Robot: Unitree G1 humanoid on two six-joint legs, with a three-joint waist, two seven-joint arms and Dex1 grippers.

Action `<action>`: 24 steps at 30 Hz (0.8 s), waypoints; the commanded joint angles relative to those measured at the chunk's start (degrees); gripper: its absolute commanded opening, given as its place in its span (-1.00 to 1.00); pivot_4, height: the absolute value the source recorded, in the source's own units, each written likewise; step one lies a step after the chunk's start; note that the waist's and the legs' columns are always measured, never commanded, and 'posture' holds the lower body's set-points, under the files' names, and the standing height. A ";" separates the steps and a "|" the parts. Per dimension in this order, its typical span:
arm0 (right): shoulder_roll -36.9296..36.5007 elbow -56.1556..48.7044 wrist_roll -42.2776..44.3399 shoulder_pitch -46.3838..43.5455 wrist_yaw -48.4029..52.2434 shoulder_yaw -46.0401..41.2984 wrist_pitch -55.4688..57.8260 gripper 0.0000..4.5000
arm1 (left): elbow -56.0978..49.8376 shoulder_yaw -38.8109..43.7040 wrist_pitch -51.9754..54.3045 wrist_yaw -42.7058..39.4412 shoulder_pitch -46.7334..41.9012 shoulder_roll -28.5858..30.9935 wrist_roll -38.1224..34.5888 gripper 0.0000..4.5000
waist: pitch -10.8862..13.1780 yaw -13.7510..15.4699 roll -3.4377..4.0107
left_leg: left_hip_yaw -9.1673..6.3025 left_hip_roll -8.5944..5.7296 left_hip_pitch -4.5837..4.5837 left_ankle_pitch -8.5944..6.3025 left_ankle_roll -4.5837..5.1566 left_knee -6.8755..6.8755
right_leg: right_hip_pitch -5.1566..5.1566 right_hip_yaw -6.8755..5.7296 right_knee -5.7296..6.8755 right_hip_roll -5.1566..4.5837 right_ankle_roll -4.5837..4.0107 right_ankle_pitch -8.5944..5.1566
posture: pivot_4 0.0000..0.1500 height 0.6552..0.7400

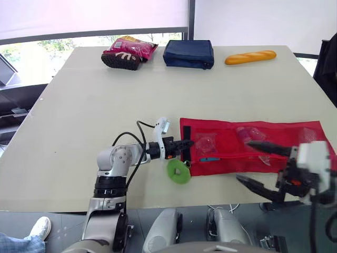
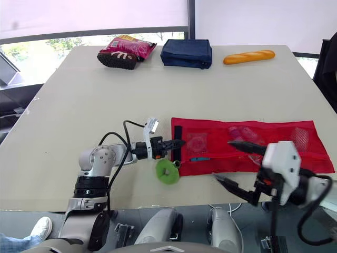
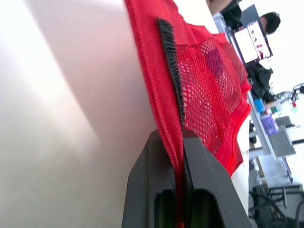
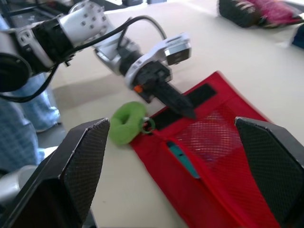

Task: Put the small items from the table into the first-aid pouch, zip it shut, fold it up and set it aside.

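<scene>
Clamping left jaws on red pouch (image 1: 226, 134), right jaws spread near it

Pouch's left edge: the flat red mesh pouch (image 3: 204, 90) is lying hidden where the left gripper's (image 3: 173, 137) black fingers are pinching it.
Pouch's near-right corner: the right gripper's (image 1: 242, 160) white housing is covering it.
Pocket contents: clear packets (image 1: 205, 142) are showing through the mesh, too small to identify.
Far maroon snack bag (image 4: 278, 9): the right wrist picture's edge is cutting it off.
</scene>
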 commanded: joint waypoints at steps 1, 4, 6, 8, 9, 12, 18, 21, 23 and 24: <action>2.64 1.85 -6.87 -8.85 -4.18 14.63 3.63 1.00 | -0.38 2.60 0.54 1.49 -1.63 -1.05 -2.10 -0.99 | 0.02 0.04 -0.04 | 0.01 0.00 -0.01 0.02 -0.03 0.00 | -0.02 0.01 0.02 0.01 -0.03 0.04 | 1.00 0.99; 9.08 8.05 -12.52 -19.83 -7.30 26.71 7.24 1.00 | 0.45 3.61 1.27 2.93 -2.65 -2.26 -2.80 -0.99 | 0.06 -0.06 -0.09 | 0.01 -0.02 -0.04 0.08 -0.13 0.00 | -0.05 0.01 0.01 0.01 -0.14 0.12 | 1.00 0.99; 11.54 11.11 -15.00 -24.68 -7.26 32.49 9.67 1.00 | 0.76 4.40 2.02 3.63 -3.31 -2.82 -3.36 -0.99 | 0.07 -0.10 -0.11 | -0.01 -0.04 -0.05 0.09 -0.16 0.00 | -0.07 0.00 0.02 0.02 -0.13 0.13 | 1.00 0.99; 13.06 13.14 -16.73 -27.11 -7.50 35.68 11.63 1.00 | 0.84 4.90 2.56 4.09 -3.62 -2.93 -3.59 -0.99 | 0.07 0.19 -0.12 | -0.07 -0.07 -0.08 0.11 -0.19 0.00 | -0.08 -0.02 0.04 0.02 -0.15 0.14 | 1.00 0.99; 13.97 14.46 -17.87 -28.39 -7.76 37.29 12.13 1.00 | 0.91 5.15 2.82 4.39 -3.70 -3.01 -3.81 -0.99 | 0.07 0.16 -0.12 | -0.14 -0.10 -0.10 0.11 -0.19 0.00 | -0.07 -0.06 0.04 0.01 -0.16 0.14 | 1.00 0.99; 16.70 17.30 -20.28 -30.97 -8.50 40.56 13.34 1.00 | 0.92 5.63 3.60 4.88 -3.73 -2.94 -4.14 -0.99 | 0.07 -0.34 -0.12 | -0.14 -0.22 -0.11 0.11 -0.18 0.00 | -0.10 0.03 0.03 -0.01 -0.15 0.15 | 1.00 0.99; 16.72 21.13 -25.80 -33.49 -6.21 46.49 12.88 1.00 | 0.87 6.08 4.47 5.39 -3.95 -2.93 -4.10 -0.99 | 0.07 -0.93 -0.12 | -0.21 -0.23 -0.08 0.16 -0.28 0.00 | -0.09 -0.03 0.11 0.00 -0.14 0.15 | 1.00 0.99; 17.36 23.53 -28.95 -34.59 -6.84 47.77 12.49 1.00 | 0.70 6.21 4.70 5.64 -3.99 -3.15 -4.08 -0.99 | 0.07 -1.28 -0.12 | -0.24 -0.24 -0.07 0.18 -0.30 0.00 | -0.10 -0.05 0.13 0.01 -0.14 0.15 | 1.00 0.99; 17.39 23.92 -30.04 -34.38 -5.70 48.12 10.40 0.77 | 0.55 6.36 4.77 5.78 -3.96 -3.29 -4.15 -1.00 | 0.07 -1.28 -0.12 | -0.24 -0.24 -0.06 0.18 -0.31 0.00 | -0.10 -0.05 0.14 0.02 -0.15 0.15 | 1.00 0.99; 17.39 23.83 -30.43 -34.16 -5.07 48.12 9.13 0.67 | 0.49 6.40 4.79 5.81 -3.96 -3.29 -4.18 -1.00 | 0.07 -1.27 -0.12 | -0.25 -0.24 -0.06 0.18 -0.31 -0.01 | -0.10 -0.05 0.14 0.02 -0.15 0.15 | 1.00 0.99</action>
